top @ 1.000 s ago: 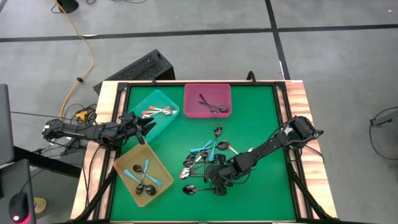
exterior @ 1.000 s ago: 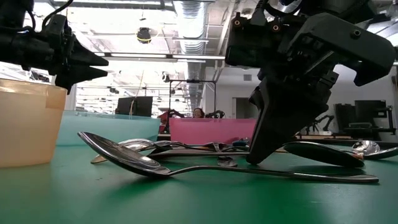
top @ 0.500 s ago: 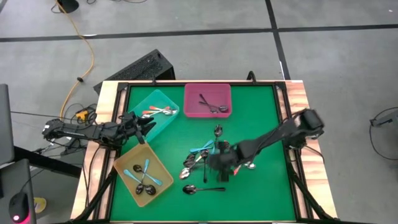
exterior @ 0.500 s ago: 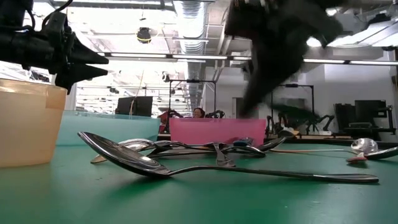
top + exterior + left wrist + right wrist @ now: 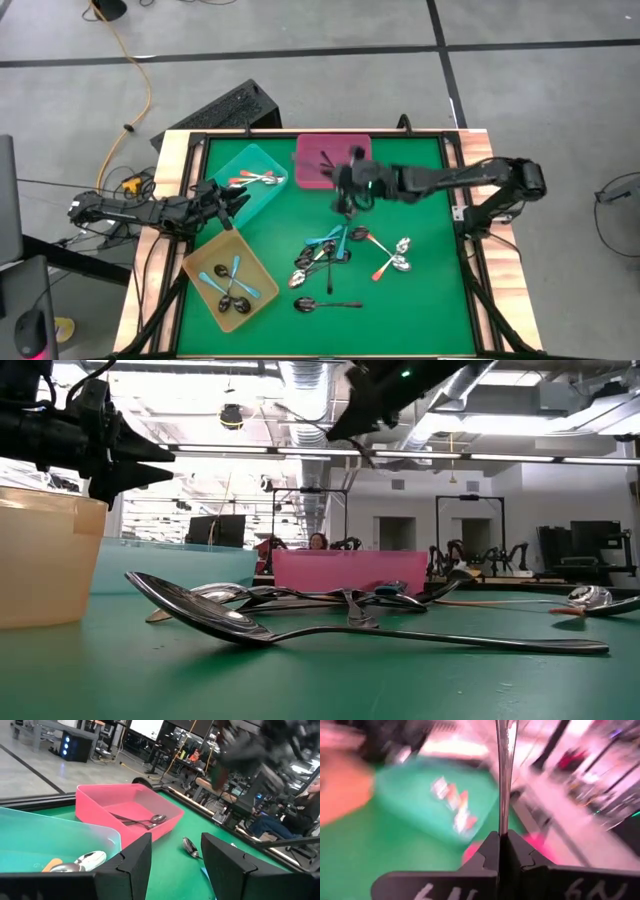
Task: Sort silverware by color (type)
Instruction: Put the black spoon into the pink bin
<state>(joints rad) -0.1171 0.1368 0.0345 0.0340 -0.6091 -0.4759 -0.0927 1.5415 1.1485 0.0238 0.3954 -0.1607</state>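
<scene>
My right gripper point(image 5: 345, 185) hangs high over the near edge of the pink tray point(image 5: 312, 178), shut on a thin all-metal spoon point(image 5: 504, 765); in the low view it shows at the top point(image 5: 350, 415). More silverware lies heaped mid-table point(image 5: 328, 255). One dark spoon point(image 5: 325, 303) lies nearer, and two orange-red-handled ones point(image 5: 383, 269) to the right. The pink tray holds dark spoons point(image 5: 142, 821). My left gripper point(image 5: 238, 200) waits level over the teal tray's point(image 5: 228, 168) near end, its fingers point(image 5: 135, 865) apart and holding nothing. My right gripper pinches the spoon's slim metal handle point(image 5: 501, 822) between its two fingers. The handle runs straight out ahead of the fingertips, in line with them, and leaves the wrist picture. The spoon is lifted clear of the table. Which end is gripped I cannot tell.
The teal tray holds orange-red-handled spoons point(image 5: 256, 179). A yellow tray point(image 5: 200, 262) at the near left holds light blue-handled spoons point(image 5: 235, 283). A lone spoon point(image 5: 349, 211) lies between the pink tray and the heap. Green mat lies bare on the right point(image 5: 425, 300).
My right gripper has risen from the heap at the table's near middle. It has swung up and toward the far edge, to the pink tray, and tipped from pointing steeply down to nearly level. It has stayed shut, and the spoon has come up off the table.
</scene>
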